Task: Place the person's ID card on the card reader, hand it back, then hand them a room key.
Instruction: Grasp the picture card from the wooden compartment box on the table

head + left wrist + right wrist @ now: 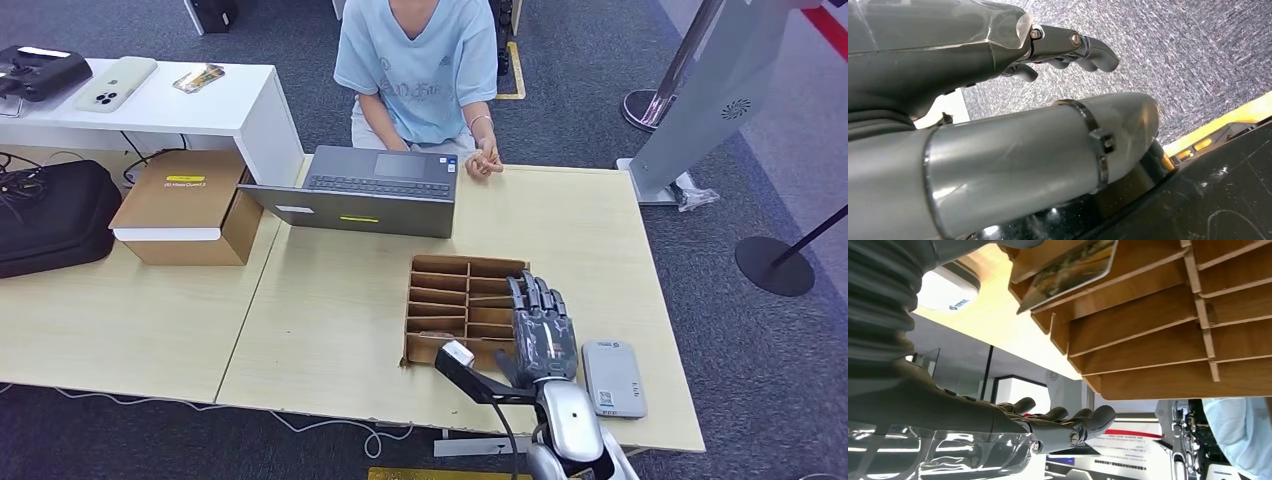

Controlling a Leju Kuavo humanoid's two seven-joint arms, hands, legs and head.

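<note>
A pale wooden table [330, 300] stands on grey carpet, with a person [420, 70] seated behind an open laptop [365, 195]. In the head view the right hand [540, 325] lies with fingers stretched flat over the right edge of the cardboard divider box [445, 300], holding nothing; the grey card reader [613, 378] sits just beside it. Its label is too small to read.

In the left wrist view the left hand [998, 45] hangs over carpet, fingers stretched open, empty.

In the right wrist view the right hand's fingers [1068, 422] extend beside the box [1158, 340], where a card [1068, 272] rests in a slot.
</note>
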